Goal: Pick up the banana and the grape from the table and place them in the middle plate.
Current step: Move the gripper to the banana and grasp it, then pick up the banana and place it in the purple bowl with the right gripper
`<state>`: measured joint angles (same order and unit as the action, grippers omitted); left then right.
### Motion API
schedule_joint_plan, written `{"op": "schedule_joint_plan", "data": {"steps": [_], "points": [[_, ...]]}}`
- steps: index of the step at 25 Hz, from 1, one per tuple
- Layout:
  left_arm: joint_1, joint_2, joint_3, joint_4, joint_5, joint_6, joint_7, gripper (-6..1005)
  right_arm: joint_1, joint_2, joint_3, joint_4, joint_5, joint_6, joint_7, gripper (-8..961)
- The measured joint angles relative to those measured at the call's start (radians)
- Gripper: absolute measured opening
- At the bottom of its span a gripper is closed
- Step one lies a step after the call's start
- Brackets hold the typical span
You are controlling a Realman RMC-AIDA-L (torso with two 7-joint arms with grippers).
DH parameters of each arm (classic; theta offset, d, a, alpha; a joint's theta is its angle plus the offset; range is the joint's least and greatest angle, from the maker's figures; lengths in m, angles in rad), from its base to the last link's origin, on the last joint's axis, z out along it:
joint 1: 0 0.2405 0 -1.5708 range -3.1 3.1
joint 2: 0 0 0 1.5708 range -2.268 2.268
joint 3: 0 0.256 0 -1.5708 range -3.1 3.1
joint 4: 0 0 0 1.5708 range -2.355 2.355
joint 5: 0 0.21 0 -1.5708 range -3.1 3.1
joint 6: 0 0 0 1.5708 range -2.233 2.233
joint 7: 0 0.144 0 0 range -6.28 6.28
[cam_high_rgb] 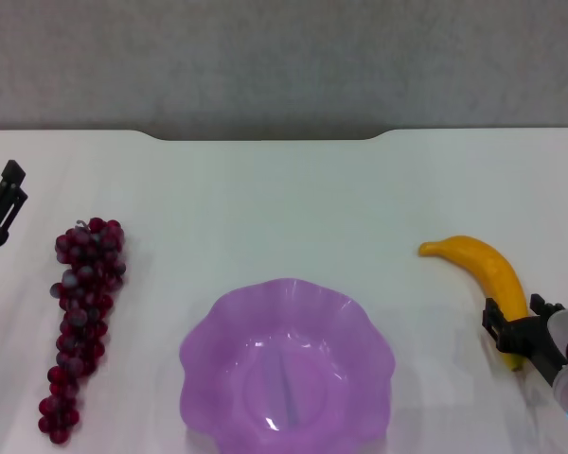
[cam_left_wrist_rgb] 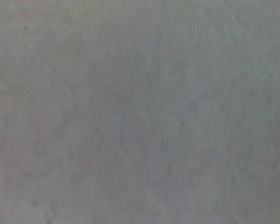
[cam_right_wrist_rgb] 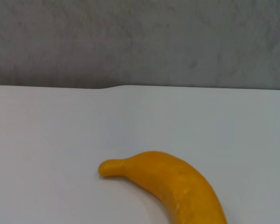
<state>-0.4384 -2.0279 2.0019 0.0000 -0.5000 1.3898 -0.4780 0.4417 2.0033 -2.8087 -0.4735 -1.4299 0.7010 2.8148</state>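
The banana [cam_high_rgb: 485,268] lies on the white table [cam_high_rgb: 284,199] at the right, its stem pointing left; it also shows close up in the right wrist view [cam_right_wrist_rgb: 177,184]. My right gripper [cam_high_rgb: 518,320] is open, low at the banana's near end, with a finger on each side of it. The grape bunch [cam_high_rgb: 80,317] lies lengthwise on the left of the table. The purple scalloped plate [cam_high_rgb: 218,331] sits empty at the front centre. My left gripper [cam_high_rgb: 8,197] hangs at the far left edge, beyond the grapes and apart from them.
A grey wall [cam_high_rgb: 284,57] rises behind the table's notched far edge. The left wrist view shows only a plain grey surface [cam_left_wrist_rgb: 140,112]. Bare tabletop lies between the plate and each fruit.
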Motion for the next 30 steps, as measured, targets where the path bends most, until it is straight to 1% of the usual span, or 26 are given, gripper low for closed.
{"op": "schedule_joint_plan", "data": {"steps": [1,6,14,30], "points": [[0.0,0.0,0.0,0.0,0.0,0.0,0.0,760,0.0,0.0,0.0,0.0,0.0,0.0,0.0,731],[0.001,0.0,0.0,0.0,0.0,0.0,0.001,760,0.0,0.0,0.002,0.0,0.0,0.0,0.0,613],[0.003,0.0,0.0,0.0,0.0,0.0,0.001,760,0.004,-0.001,0.003,-0.001,0.0,-0.022,0.0,516],[0.004,0.0,0.0,0.0,0.0,0.0,0.001,760,0.009,-0.001,0.004,0.003,0.0,-0.034,0.0,499]]}}
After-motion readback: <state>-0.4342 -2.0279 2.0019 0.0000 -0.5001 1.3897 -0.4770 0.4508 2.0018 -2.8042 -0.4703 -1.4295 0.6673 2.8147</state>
